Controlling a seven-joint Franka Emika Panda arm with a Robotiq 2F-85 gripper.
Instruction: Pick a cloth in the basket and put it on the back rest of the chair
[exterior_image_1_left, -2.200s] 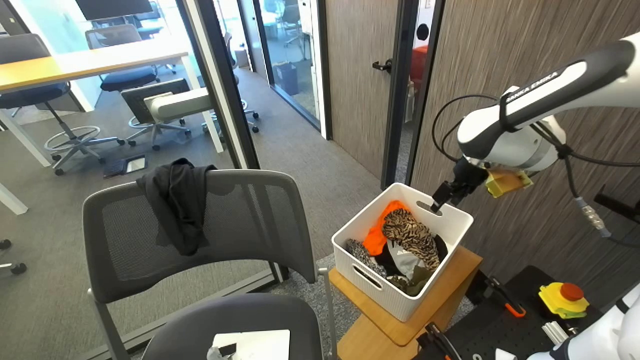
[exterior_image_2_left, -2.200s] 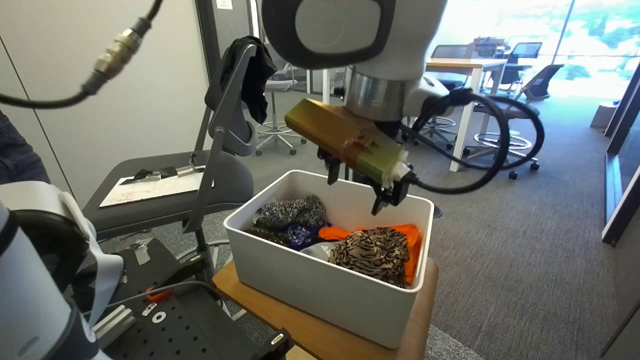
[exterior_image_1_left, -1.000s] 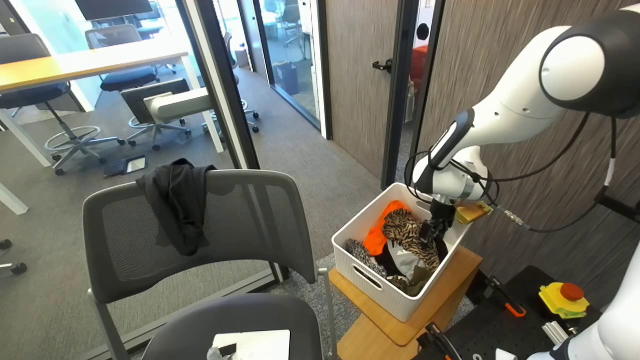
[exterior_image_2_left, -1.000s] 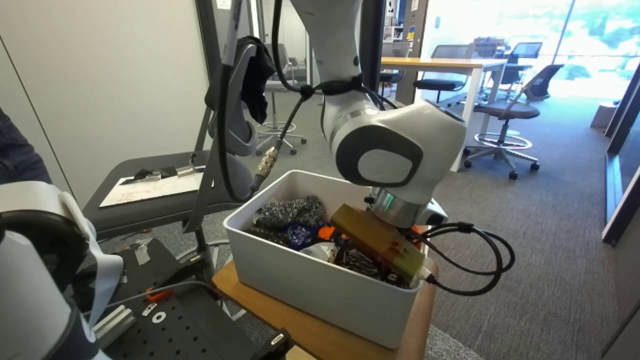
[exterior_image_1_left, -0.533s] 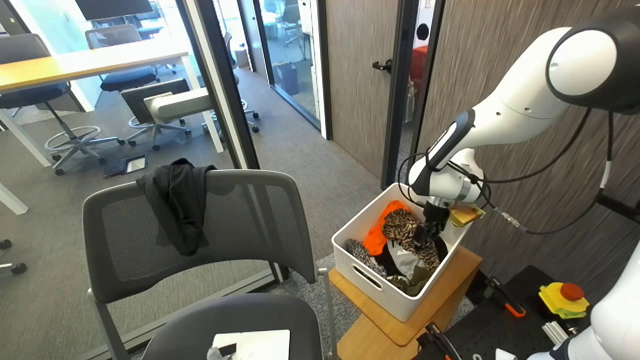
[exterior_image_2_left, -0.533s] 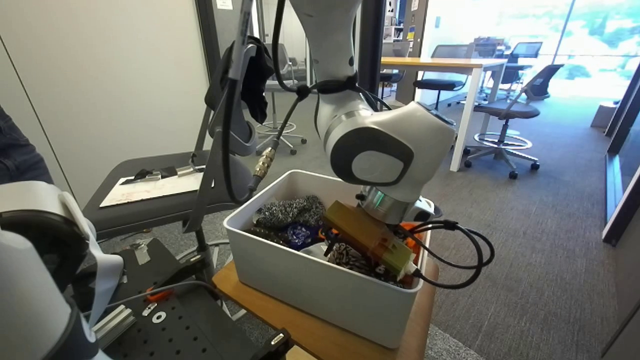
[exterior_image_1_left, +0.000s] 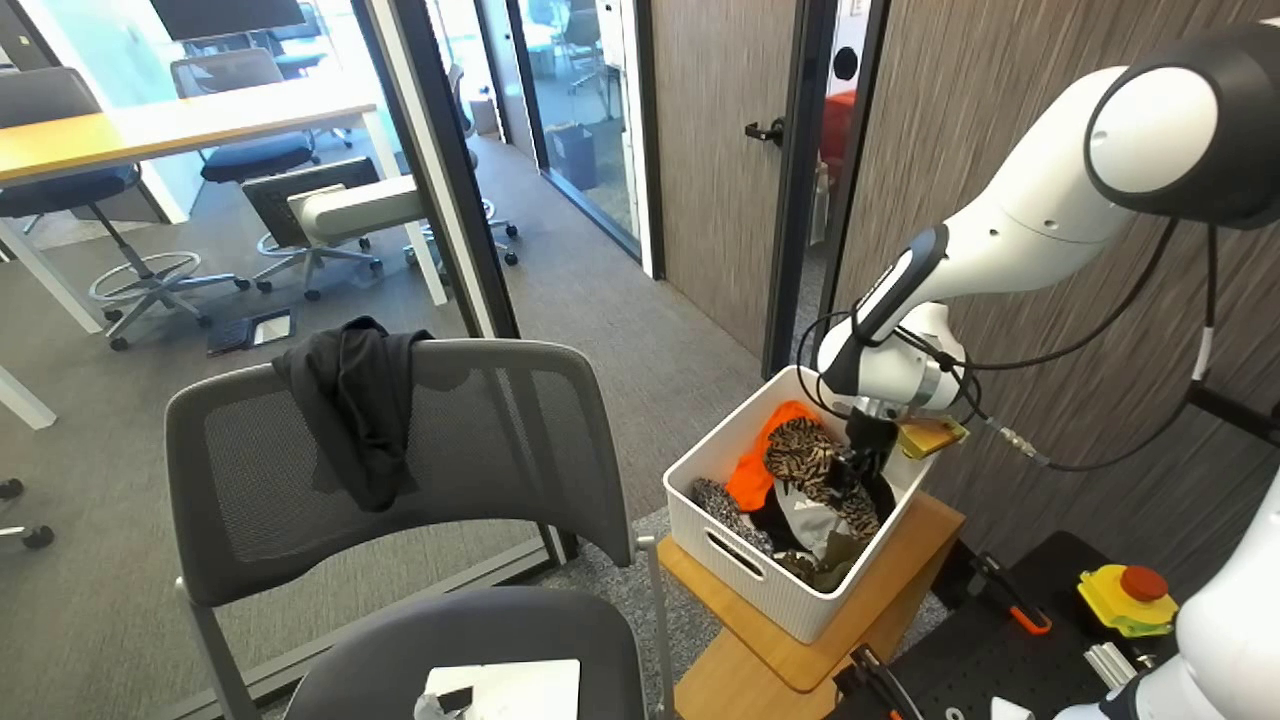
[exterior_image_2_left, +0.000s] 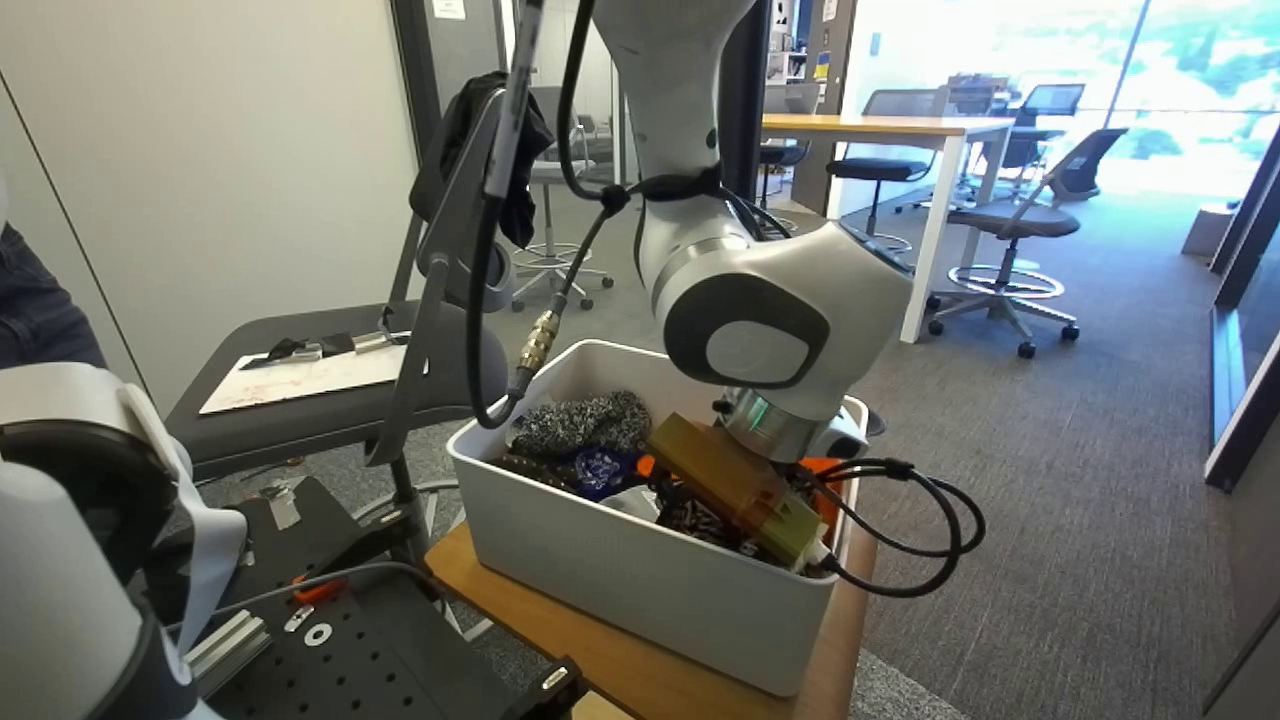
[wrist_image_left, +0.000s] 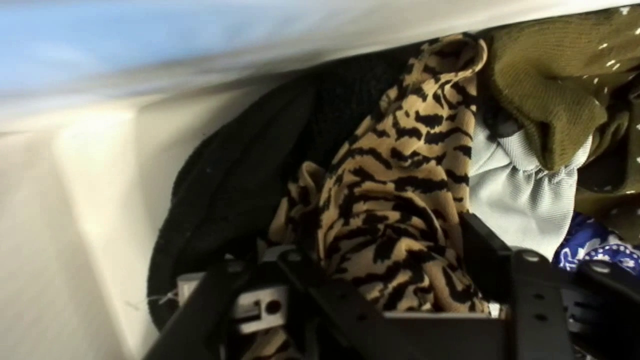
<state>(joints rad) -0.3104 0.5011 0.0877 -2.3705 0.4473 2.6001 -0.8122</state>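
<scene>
The leopard-print cloth (exterior_image_1_left: 797, 450) lies in the white basket (exterior_image_1_left: 785, 600); it also shows in the wrist view (wrist_image_left: 410, 165). My gripper (exterior_image_1_left: 848, 475) is down inside the basket, on the cloth. In the wrist view my gripper (wrist_image_left: 372, 240) has its fingers wide apart, one on each side of a bunched part of the cloth. The fingertips' lower ends are hidden in the fabric. In an exterior view the yellow wrist housing hides most of the cloth (exterior_image_2_left: 690, 515). The grey chair (exterior_image_1_left: 500, 430) stands beside the basket, its backrest upright.
A black cloth (exterior_image_1_left: 350, 410) hangs over the backrest. A clipboard (exterior_image_1_left: 530, 690) lies on the seat. An orange cloth (exterior_image_1_left: 750, 475), a silvery cloth (wrist_image_left: 520, 200) and an olive cloth (wrist_image_left: 550, 95) lie around the leopard-print one. The basket wall (wrist_image_left: 90, 200) is close. The basket stands on a wooden stand (exterior_image_2_left: 560, 615).
My gripper has come down from above the basket's edge onto the leopard-print cloth. Over the last half second the arm has barely moved. The basket and chair have stayed in place.
</scene>
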